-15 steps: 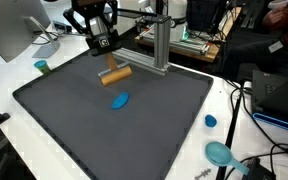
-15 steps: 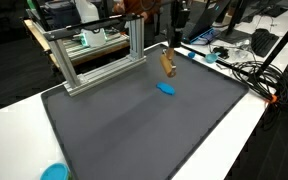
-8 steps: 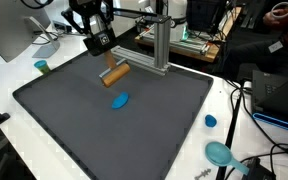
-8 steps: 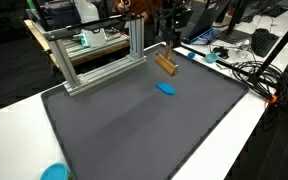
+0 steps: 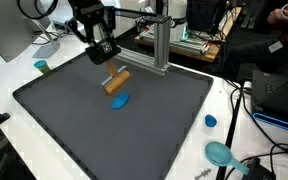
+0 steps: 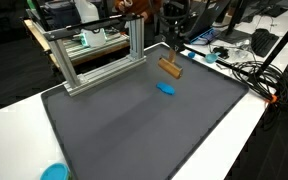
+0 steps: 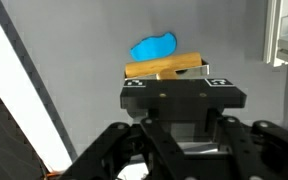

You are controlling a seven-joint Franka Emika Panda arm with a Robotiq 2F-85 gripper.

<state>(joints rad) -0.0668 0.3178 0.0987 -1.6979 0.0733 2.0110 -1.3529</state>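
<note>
My gripper [image 5: 107, 63] hangs above the far part of the dark grey mat [image 5: 74, 120], shut on a short brown wooden roller [image 5: 117, 80]. The roller sticks out below the fingers, tilted and clear of the mat. A small flat blue piece [image 5: 120, 99] lies on the mat just under and in front of the roller. In an exterior view the gripper [image 6: 170, 50] carries the roller [image 6: 171, 67] a little above the blue piece [image 6: 165, 88]. In the wrist view the roller [image 7: 166, 67] lies crosswise past the gripper [image 7: 170, 80], with the blue piece [image 7: 154, 46] beyond it; the fingertips are hidden by the gripper body.
An aluminium frame [image 5: 159, 45] stands on the mat's far edge, also seen in an exterior view [image 6: 94, 60]. On the white table lie a blue cap [image 5: 211, 121], a teal dish [image 5: 220, 153], a teal cup [image 5: 42, 67] and cables [image 6: 249, 72].
The gripper has turned and dipped slightly with the wooden roller, which now sits lower and closer to the blue piece. The blue piece has not moved.
</note>
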